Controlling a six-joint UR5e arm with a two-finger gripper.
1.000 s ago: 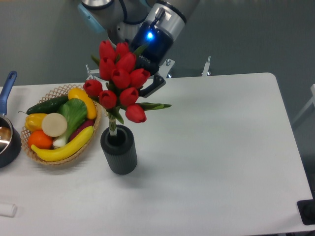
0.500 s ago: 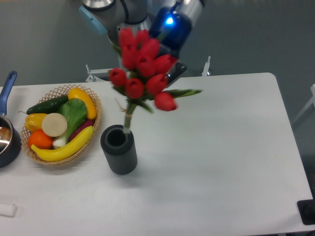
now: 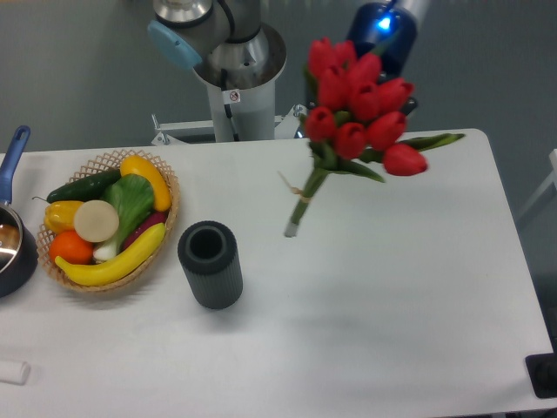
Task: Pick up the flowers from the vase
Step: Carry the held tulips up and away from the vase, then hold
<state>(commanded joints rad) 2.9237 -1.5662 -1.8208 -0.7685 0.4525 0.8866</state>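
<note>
the end effector [image 3: 380, 96] is clamped on the flowers [image 3: 359, 109], which hang tilted above the surface [image 3: 392, 287], at two o'clock from the vase [image 3: 210, 264].

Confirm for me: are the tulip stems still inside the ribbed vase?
No. The red tulips hang in the air, stem ends clear of the dark ribbed vase, whose open mouth shows empty.

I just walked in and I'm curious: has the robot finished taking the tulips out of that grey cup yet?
Pretty much. The flowers are out of the vase and hang in the air to its upper right, stem ends clear of the rim. The vase stands empty on the table. The gripper is mostly hidden behind the blooms, so the hold itself cannot be seen. Nothing obvious is left beyond keeping the bunch up.
</note>
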